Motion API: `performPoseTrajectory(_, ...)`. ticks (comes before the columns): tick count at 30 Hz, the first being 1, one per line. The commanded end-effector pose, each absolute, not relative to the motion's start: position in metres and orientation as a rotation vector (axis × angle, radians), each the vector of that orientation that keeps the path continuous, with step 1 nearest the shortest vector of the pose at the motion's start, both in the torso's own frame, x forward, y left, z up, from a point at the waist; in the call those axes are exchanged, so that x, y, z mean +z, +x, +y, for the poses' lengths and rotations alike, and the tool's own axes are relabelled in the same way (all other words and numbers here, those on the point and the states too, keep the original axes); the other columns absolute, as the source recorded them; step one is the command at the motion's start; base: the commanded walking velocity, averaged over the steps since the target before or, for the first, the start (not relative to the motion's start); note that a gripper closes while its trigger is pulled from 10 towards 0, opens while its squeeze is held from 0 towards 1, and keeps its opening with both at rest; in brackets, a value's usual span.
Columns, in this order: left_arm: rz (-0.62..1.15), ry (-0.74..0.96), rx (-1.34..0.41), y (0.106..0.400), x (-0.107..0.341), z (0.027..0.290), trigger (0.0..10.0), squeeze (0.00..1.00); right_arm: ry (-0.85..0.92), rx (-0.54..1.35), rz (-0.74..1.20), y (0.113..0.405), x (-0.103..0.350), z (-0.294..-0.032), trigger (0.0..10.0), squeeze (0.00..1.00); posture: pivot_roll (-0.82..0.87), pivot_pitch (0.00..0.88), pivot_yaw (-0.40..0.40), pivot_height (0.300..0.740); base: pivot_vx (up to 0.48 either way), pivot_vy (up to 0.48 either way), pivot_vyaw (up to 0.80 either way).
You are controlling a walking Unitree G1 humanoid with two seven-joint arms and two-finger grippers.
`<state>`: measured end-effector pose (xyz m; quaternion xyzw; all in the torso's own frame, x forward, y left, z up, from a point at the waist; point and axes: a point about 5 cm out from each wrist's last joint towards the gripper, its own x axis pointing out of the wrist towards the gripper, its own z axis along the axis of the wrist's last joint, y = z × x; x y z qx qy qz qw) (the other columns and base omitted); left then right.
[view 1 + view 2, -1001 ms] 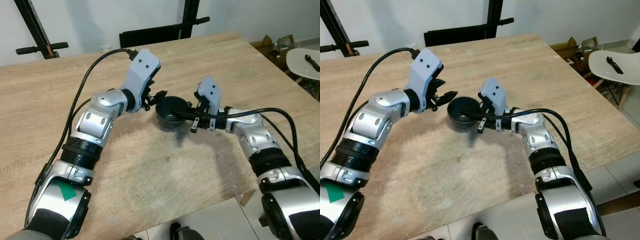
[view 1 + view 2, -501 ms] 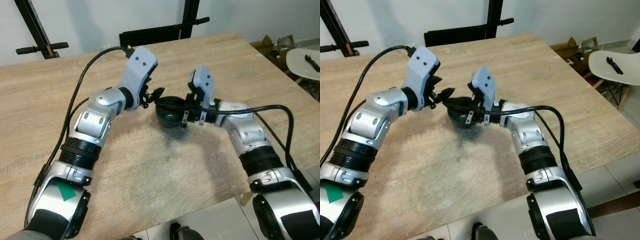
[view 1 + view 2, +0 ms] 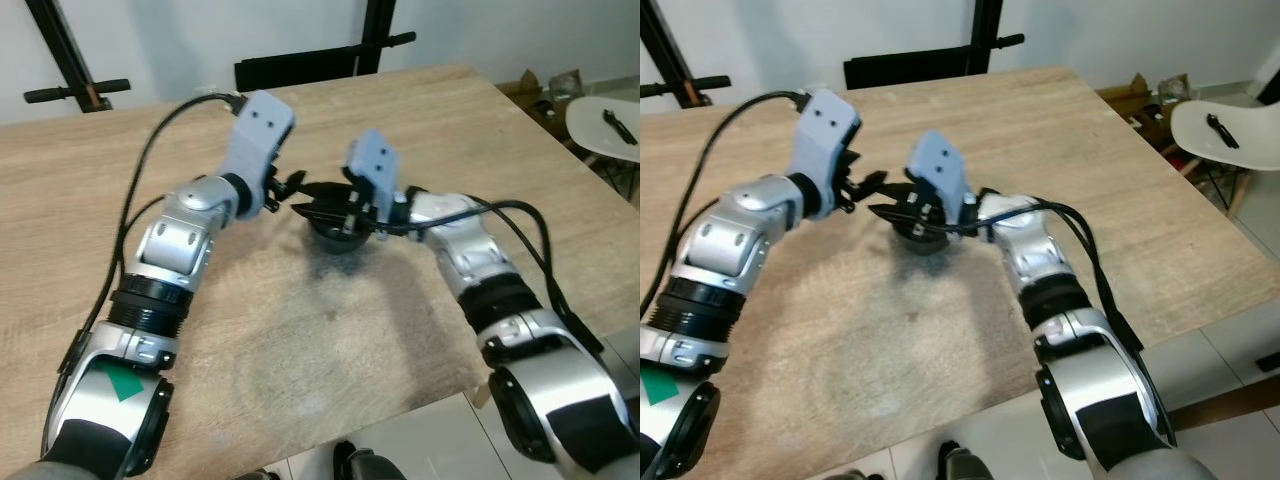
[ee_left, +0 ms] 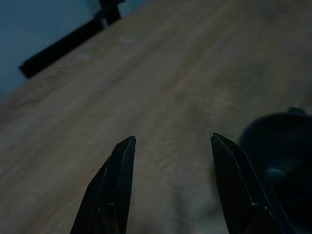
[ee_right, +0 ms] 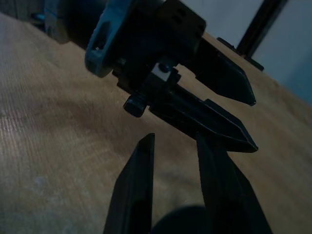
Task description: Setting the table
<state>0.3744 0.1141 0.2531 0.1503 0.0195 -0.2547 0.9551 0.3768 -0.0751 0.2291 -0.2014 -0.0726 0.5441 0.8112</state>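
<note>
Two grippers at small dark round bowl point(image 3: 338, 232) on light wooden table point(image 3: 420, 120): right gripper point(image 3: 308, 206) above bowl, fingers slightly apart; left gripper point(image 3: 290, 185) spread, beside rim.

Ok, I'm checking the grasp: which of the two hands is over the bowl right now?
The right hand: it reaches across the top of the dark bowl. The left hand is beside the bowl instead, fingers open over the bare table.
</note>
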Motion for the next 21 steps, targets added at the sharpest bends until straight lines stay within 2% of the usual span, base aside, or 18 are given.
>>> performPoseTrajectory(1,-0.018,0.306,-0.608,0.364,0.265,0.106,10.0,0.0,-0.392,0.839,0.003,0.394,0.207,-0.123,10.0,1.0,0.04,0.103,0.013,0.74,0.0,0.0,0.0)
performPoseTrajectory(4,-0.026,0.311,-0.582,0.361,0.271,0.118,10.0,0.0,-0.378,0.911,-0.011,0.391,0.209,-0.13,10.0,0.95,0.05,0.106,0.01,0.74,0.0,0.0,0.0)
performPoseTrajectory(5,-0.024,0.312,-0.583,0.359,0.272,0.123,10.0,0.0,-0.349,0.963,-0.017,0.389,0.212,-0.133,10.0,0.0,0.05,0.106,0.011,0.74,0.0,0.0,0.0)
performPoseTrajectory(11,-0.007,0.313,-0.608,0.35,0.272,0.133,10.0,0.0,-0.349,0.988,-0.031,0.385,0.216,-0.146,10.0,0.0,0.04,0.107,0.018,0.74,0.0,0.0,0.0)
performPoseTrajectory(15,0.02,0.329,-0.748,0.332,0.261,0.128,10.0,0.0,-0.333,0.972,-0.009,0.382,0.211,-0.166,10.0,0.0,0.03,0.101,0.025,0.74,0.0,0.0,0.0)
performPoseTrajectory(18,0.018,0.335,-0.849,0.32,0.256,0.122,10.0,0.0,-0.305,1.022,-0.015,0.376,0.211,-0.169,10.0,0.0,0.03,0.101,0.025,0.74,0.0,0.0,0.0)
performPoseTrajectory(21,0.024,0.336,-0.848,0.321,0.252,0.118,10.0,0.0,-0.302,0.963,-0.053,0.376,0.213,-0.171,10.0,0.0,0.01,0.091,0.038,0.74,0.0,0.0,0.0)
